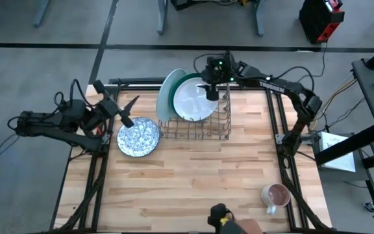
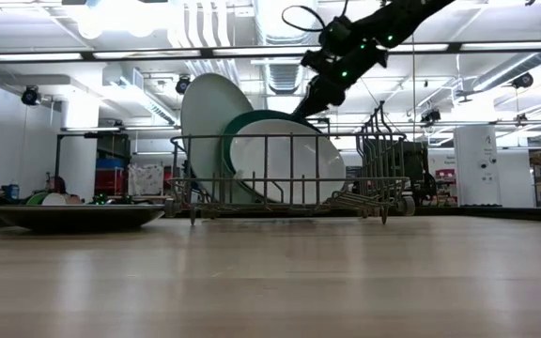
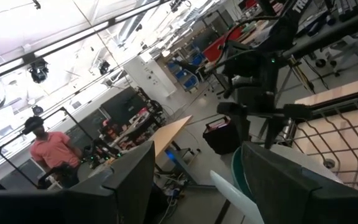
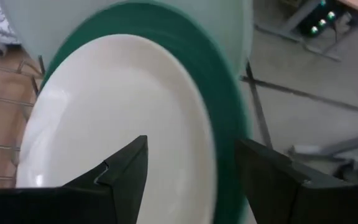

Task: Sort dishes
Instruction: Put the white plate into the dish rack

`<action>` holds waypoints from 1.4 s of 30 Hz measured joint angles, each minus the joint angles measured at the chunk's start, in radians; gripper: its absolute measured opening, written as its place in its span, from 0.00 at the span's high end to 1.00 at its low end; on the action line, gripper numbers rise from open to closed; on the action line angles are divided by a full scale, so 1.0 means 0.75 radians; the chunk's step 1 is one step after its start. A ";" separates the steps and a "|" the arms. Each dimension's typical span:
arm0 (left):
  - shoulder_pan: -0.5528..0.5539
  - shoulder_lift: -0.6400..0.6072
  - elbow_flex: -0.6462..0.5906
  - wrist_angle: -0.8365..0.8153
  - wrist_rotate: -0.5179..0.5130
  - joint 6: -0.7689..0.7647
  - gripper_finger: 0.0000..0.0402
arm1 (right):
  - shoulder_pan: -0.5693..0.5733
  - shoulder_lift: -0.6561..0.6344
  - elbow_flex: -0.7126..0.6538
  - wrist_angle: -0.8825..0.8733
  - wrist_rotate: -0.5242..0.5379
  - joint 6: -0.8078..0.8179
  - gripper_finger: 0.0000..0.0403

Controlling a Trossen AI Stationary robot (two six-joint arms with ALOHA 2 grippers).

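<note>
Fingers spread on your right gripper [image 4: 191, 180] over the white plate [image 4: 117, 118]; overhead adds the speckled dish [image 1: 138, 137] beside your open left gripper [image 1: 127, 112]

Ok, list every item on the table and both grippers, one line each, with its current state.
mint plate: on edge in the rack, at the back of the stack.
teal-green plate: on edge, between mint and white.
white plate: on edge, frontmost.
speckled dish: flat on the table, beside the rack.
wire rack: upright, holding three plates.
mug: upright near the table's corner.
right gripper: open, over the white plate's rim.
left gripper: open, raised above the speckled dish.
</note>
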 joint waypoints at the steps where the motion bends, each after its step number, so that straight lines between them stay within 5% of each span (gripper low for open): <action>1: 0.005 0.001 -0.003 -0.001 0.000 0.000 0.43 | 0.010 0.015 0.000 0.019 0.002 -0.019 0.45; 16: 0.044 0.019 -0.006 -0.001 0.002 -0.005 0.43 | 0.019 0.090 0.001 0.047 0.104 -0.023 0.51; 32: 0.051 0.028 -0.006 0.000 0.003 -0.028 0.43 | -0.007 0.071 0.003 0.008 0.098 0.031 0.96; 42: 0.055 0.028 -0.006 0.000 0.003 -0.035 0.43 | -0.005 -0.023 0.011 -0.067 0.105 -0.008 0.99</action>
